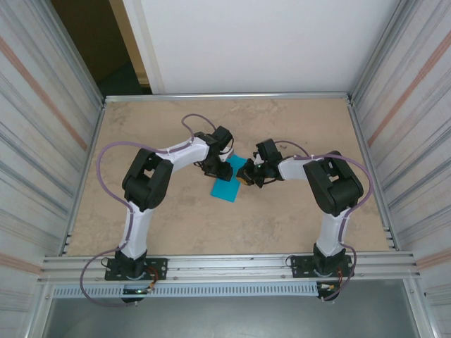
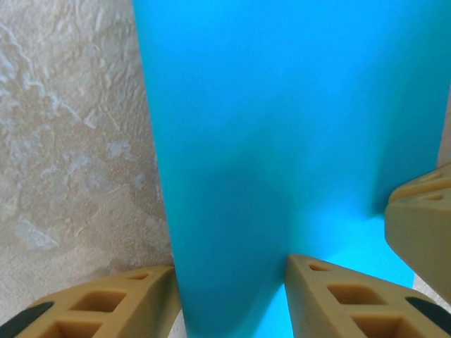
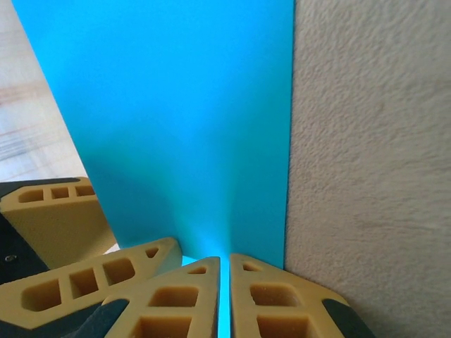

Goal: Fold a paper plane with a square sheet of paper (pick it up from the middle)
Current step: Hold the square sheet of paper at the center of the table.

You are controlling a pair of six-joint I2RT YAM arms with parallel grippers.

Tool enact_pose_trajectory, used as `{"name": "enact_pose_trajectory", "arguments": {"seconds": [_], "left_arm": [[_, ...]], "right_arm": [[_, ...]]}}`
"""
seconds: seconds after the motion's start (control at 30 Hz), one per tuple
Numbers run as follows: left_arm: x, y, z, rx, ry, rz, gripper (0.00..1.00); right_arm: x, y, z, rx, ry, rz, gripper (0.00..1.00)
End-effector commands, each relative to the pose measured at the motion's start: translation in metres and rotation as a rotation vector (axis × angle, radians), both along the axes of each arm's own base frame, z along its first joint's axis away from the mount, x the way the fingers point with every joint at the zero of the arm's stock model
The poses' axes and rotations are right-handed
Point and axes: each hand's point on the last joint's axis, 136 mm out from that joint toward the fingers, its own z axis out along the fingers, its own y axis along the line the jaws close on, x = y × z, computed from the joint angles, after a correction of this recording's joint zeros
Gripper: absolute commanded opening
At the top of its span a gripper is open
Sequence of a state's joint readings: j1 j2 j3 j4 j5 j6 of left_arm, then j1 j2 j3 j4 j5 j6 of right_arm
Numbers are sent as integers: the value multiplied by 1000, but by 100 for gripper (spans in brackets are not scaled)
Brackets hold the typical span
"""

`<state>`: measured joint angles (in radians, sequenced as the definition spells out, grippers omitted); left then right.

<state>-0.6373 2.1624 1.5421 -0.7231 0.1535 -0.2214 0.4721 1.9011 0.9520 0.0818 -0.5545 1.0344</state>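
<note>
The square sheet of paper lies about the middle of the tabletop, well clear of all four edges, with both claws meeting over its far part. The right claw reaches in from the right-edge side. In its wrist view its yellow fingers stand nearly together, with the flat blue paper showing through the slit between them. The left claw reaches in from the left-edge side. Its fingers stand roughly half apart, with the flat paper showing in the gap from one to the other; whether they press it cannot be told.

The two claws crowd each other. One finger of the right claw juts in just beside the left claw's in the left wrist view, and the left claw's fingers sit close beside the right claw's in the right wrist view. From above, the wrists cover the paper's far part.

Purple cables loop over both arms. Corrugated walls close the left and right edges, a white panel stands beyond the far edge, and a metal rail runs along the near edge.
</note>
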Motion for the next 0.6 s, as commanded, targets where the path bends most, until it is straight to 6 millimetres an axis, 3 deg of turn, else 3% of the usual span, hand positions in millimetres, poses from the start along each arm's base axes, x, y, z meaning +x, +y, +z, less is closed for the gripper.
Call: {"name": "enact_pose_trajectory", "arguments": {"seconds": [0.0, 0.17, 0.3, 0.4, 0.57], "left_arm": [[-87, 31, -132, 164, 311, -61, 47], [-86, 32, -130, 169, 304, -60, 47], [-81, 29, -116, 156, 286, -50, 47], [-70, 17, -86, 79, 265, -11, 48], [-39, 0, -16, -101, 180, 92, 50]], "right_arm": [[-4, 1, -9, -21, 12, 28, 10], [-16, -10, -29, -92, 67, 30, 8], [-28, -22, -46, -161, 118, 43, 6], [-36, -31, -57, -222, 152, 70, 5], [-42, -37, -66, -287, 179, 143, 3]]}}
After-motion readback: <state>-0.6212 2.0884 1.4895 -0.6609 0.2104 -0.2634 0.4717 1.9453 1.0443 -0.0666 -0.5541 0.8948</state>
